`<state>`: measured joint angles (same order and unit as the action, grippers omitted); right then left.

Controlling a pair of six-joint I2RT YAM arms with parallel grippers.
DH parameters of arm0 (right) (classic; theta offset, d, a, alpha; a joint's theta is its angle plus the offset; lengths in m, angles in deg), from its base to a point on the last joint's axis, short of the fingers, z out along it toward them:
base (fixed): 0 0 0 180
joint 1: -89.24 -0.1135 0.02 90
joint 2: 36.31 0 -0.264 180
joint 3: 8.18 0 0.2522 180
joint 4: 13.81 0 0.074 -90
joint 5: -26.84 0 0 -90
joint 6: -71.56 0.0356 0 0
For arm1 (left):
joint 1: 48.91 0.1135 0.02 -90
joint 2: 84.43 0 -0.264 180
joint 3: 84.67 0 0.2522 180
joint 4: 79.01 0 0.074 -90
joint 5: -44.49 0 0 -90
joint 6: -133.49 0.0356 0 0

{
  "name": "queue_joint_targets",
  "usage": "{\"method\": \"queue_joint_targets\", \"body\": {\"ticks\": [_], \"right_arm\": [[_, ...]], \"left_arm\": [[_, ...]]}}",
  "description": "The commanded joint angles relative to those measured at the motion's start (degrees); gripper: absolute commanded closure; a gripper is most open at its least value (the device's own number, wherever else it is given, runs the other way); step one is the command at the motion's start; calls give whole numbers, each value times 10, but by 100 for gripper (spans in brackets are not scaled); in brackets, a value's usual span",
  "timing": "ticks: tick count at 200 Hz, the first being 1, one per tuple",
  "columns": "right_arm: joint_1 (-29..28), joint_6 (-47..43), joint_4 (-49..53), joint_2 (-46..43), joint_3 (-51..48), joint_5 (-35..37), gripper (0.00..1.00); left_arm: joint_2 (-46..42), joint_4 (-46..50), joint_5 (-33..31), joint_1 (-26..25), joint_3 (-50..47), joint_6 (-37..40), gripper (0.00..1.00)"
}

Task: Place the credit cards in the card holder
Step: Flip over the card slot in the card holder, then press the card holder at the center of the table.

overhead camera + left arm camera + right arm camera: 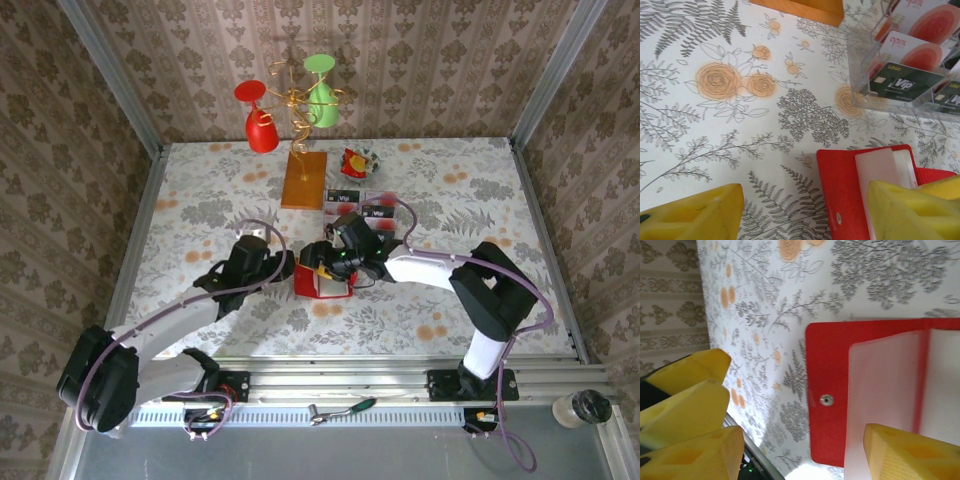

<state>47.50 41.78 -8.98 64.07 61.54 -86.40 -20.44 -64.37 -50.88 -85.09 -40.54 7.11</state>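
The card holder lies flat and open on the worktop, a bit near of the middle. Its clear pocket faces up, so a card can slide in. The credit cards stand in a clear stand just on the far side of it, beside the wooden slab. I think no card is in the holder yet. Both arms reach in low from the near edge and meet over the holder. The left hand has its fingers apart, 1 over the holder and 1 over bare worktop. The right hand is spread apart too and holds nothing, with 1 finger above the pocket. They seem set to hold the holder steady and open.
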Motion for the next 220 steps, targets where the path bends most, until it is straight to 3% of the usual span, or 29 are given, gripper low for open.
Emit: {"method": "queue_joint_targets", "body": {"ticks": [1, 44, 80, 148, 190, 220], "right_arm": [[-9, 36, -53, 40, 6, 15, 34], [-16, 61, -95, 103, 18, 22, 34], [-15, 65, -106, 99, 6, 17, 34], [-10, -23, 6, 47, 32, 24, 39], [3, -21, -24, 48, 1, 18, 55], [3, -20, -22, 61, 6, 17, 84]], "left_arm": [[-18, 16, 19, 19, -2, -1, 32], [-28, 26, 34, 40, -2, 1, 31], [-25, 35, 36, 43, -10, -1, 28], [-5, 32, 41, 44, -13, -3, 28], [2, 33, 43, 44, -9, 2, 28], [3, 37, 42, 44, -7, 9, 28]]}}
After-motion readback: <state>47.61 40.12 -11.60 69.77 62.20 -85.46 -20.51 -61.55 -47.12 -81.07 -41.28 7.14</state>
